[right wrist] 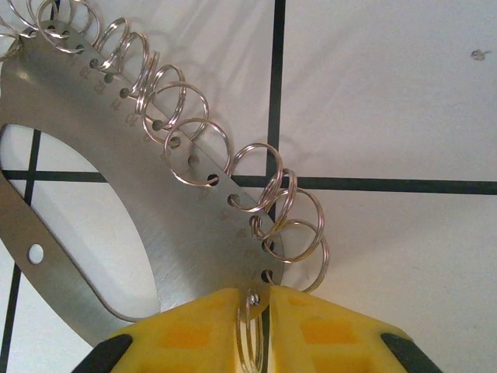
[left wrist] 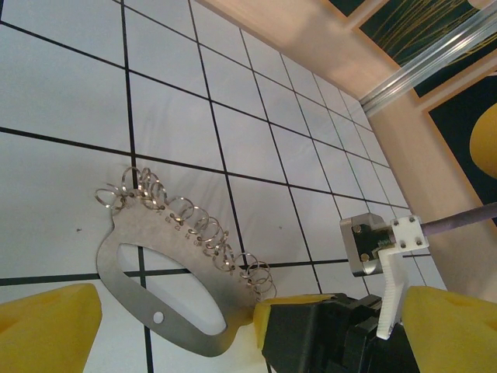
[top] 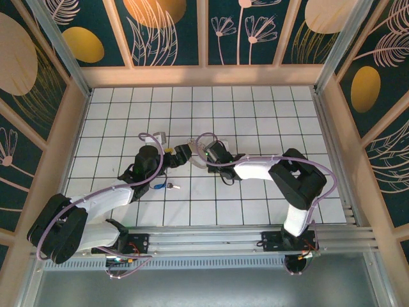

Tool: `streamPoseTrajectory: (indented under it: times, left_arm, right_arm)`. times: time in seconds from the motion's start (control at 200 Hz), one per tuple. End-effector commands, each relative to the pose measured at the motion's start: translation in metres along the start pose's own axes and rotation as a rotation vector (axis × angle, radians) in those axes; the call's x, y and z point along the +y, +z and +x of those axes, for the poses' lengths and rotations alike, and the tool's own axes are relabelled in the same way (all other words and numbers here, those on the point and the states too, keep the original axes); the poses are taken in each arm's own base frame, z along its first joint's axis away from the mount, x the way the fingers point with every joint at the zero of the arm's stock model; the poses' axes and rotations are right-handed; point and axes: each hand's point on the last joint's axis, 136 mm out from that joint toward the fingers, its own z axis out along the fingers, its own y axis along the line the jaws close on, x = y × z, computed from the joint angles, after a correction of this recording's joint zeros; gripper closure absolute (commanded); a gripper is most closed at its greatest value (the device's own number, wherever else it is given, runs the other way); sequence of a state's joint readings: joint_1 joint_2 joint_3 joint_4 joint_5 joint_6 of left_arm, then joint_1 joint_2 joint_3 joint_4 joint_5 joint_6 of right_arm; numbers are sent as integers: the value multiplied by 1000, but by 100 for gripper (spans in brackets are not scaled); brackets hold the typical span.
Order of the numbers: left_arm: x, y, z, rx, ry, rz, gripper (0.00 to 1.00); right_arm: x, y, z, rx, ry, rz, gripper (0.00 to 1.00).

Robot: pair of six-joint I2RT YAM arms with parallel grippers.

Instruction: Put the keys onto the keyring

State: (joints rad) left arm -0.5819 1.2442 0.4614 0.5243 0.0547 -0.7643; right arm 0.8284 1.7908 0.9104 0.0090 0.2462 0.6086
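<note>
the right gripper [right wrist: 252, 299] is pinched shut on the last split ring [right wrist: 249, 336] of the steel ring plate [right wrist: 155, 217], probably to steady it for threading. the left gripper [left wrist: 248, 322] gapes wide, holding nothing. the blue-headed key [top: 166, 186] lies on the tiled table [top: 255, 121], just beside the left arm.

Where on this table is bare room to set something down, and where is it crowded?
Free: far tile rows of the table along the back wall; the near tiles between the arms. Crowded: the centre, where left hand and right hand meet at the ring plate, blue key just nearer.
</note>
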Motion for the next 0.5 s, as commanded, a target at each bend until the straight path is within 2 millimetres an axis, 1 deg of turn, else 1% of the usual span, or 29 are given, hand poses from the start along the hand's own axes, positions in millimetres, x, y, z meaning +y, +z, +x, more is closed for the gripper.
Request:
streamPoseTrajectory:
  times: [0.0,0.165,0.28,0.385,0.496]
  left_arm:
    - [-8,-2,-2,-14,16,36,1]
    - [-9,-2,-2,-13,16,41,1]
    - [-9,-1,-2,-14,14,40,1]
    - [-9,-1,-4,-19,12,40,1]
    - [-14,-3,-10,-27,15,40,1]
  right_arm:
    - [0,0,-4,-10,-12,25,83]
    - [-2,-2,-4,-13,-13,28,88]
    - [-2,-3,-5,-15,-18,29,100]
    - [-1,-8,-9,-25,-24,21,100]
    - [5,-20,-20,-51,-43,-2,100]
